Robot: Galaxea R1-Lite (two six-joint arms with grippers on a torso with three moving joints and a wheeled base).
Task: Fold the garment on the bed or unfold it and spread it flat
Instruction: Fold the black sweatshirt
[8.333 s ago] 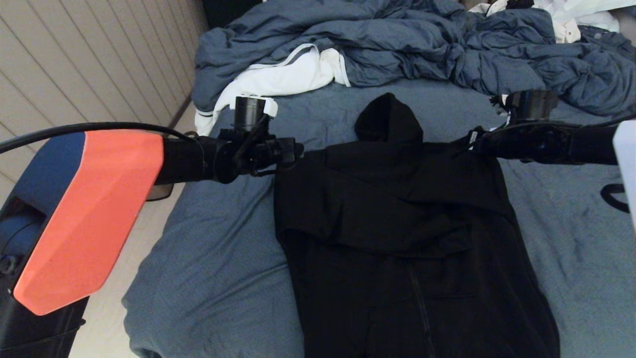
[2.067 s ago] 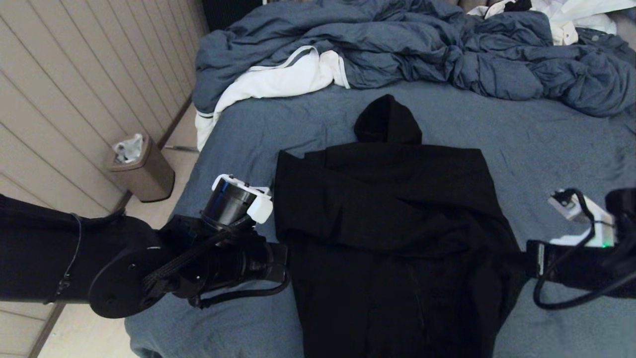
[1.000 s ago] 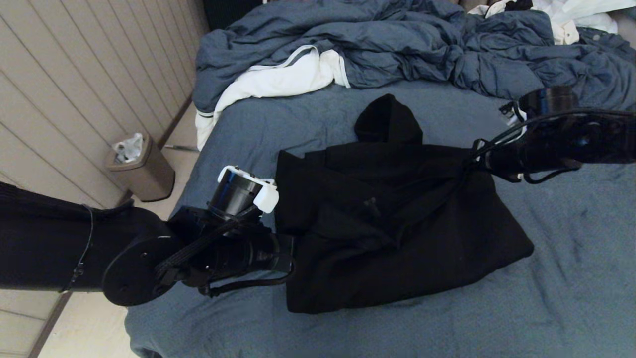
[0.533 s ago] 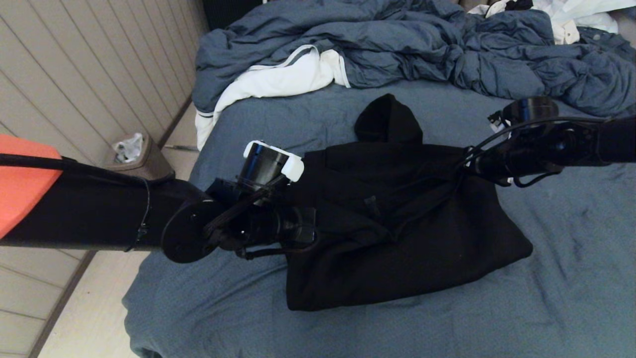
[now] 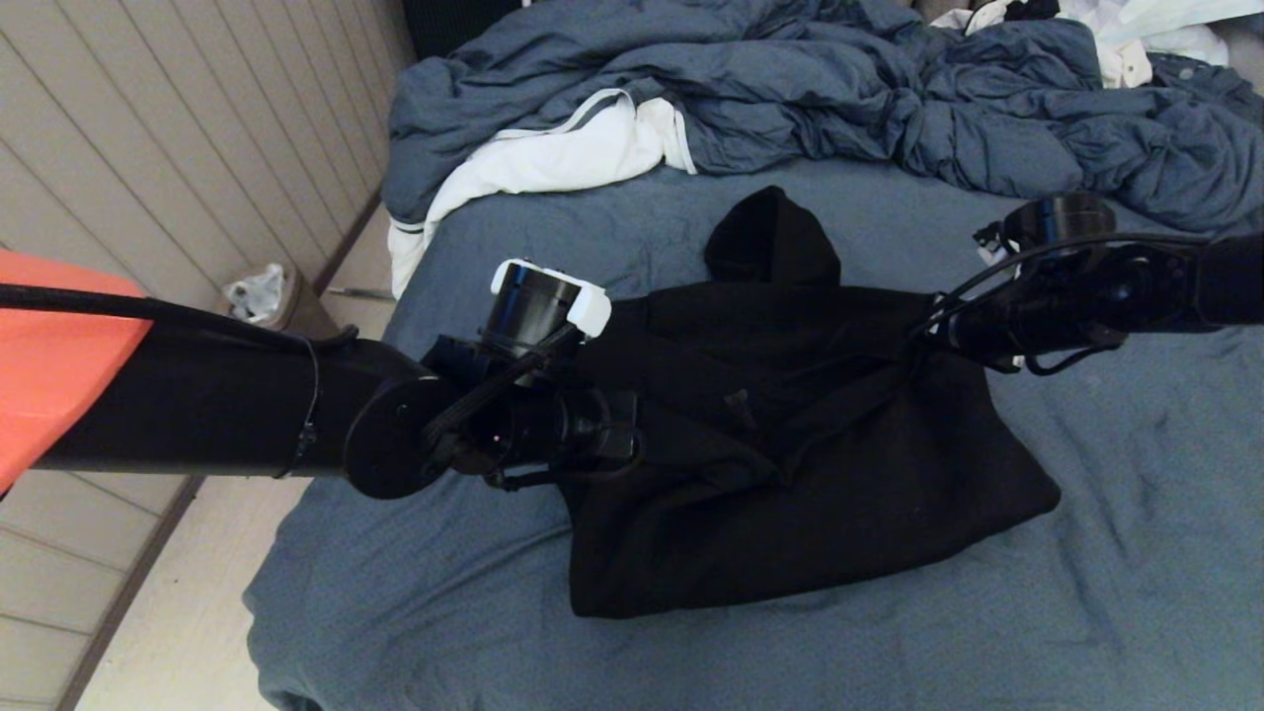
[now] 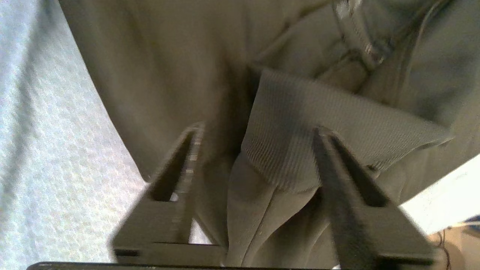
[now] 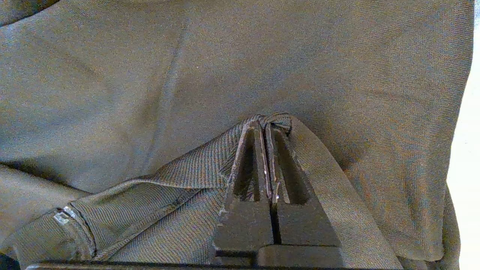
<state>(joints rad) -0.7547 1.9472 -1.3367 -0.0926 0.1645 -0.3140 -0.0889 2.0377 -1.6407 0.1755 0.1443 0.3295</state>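
The hoodie lay half-folded on the bed. The left gripper was spread apart around its ribbed hem; the right gripper was clamped on the hem, so uneven release could have skewed the fold.

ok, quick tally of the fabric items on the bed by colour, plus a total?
Black: 1, the hoodie
White with grey trim: 1, the cloth
Blue-grey: 1, the rumpled duvet
White, far right corner: 1, partly cut off, cannot tell what it is
Total: 4, all on the bed
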